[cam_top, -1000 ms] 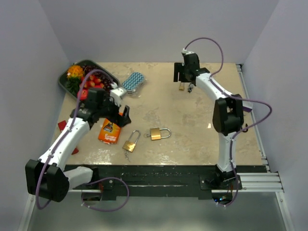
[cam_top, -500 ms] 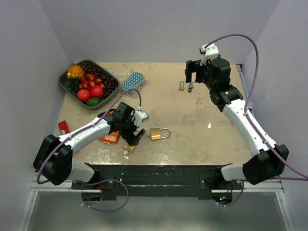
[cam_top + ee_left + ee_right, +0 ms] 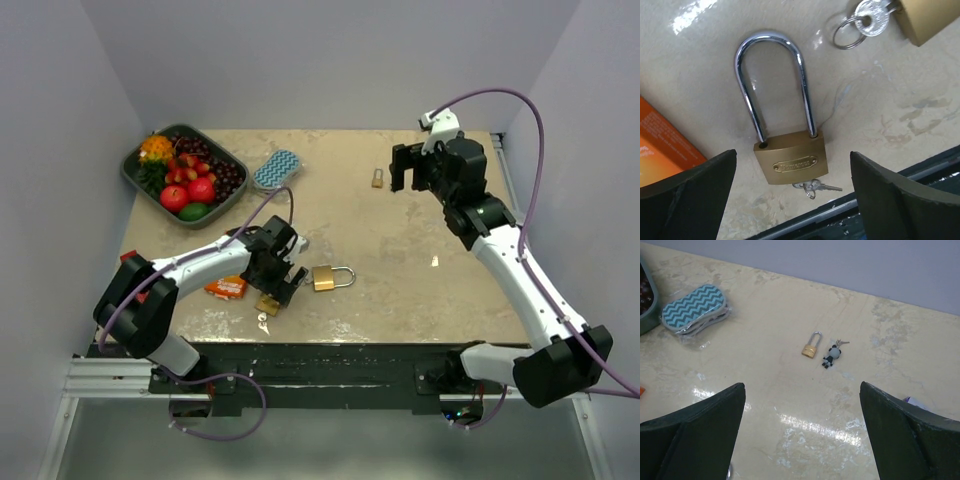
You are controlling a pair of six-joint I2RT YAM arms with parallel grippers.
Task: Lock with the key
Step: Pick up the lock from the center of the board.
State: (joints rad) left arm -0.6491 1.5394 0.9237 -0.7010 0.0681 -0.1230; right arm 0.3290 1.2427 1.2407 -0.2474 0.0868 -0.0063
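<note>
A long-shackle brass padlock (image 3: 790, 157) lies on the table near its front edge, with a small key (image 3: 817, 186) in its underside. One shackle leg ends just above its hole. My left gripper (image 3: 792, 155) hovers open over the padlock (image 3: 268, 303), one finger on each side, not touching it. A second brass padlock (image 3: 325, 277) lies just to the right, its key and ring (image 3: 867, 15) beside it. My right gripper (image 3: 802, 385) hangs open and empty above the far side of the table, where a small padlock (image 3: 811, 350) and a panda keychain (image 3: 832, 356) lie.
A grey tray (image 3: 130, 170) of fruit stands at the back left, with a blue zigzag packet (image 3: 277, 167) beside it. An orange packet (image 3: 226, 287) lies just left of the long padlock. The black front rail (image 3: 865, 210) runs close in front of the key.
My left arm has swung right and down over the long padlock. My right arm has pulled back and to the right from the small padlock, its jaws wider.
</note>
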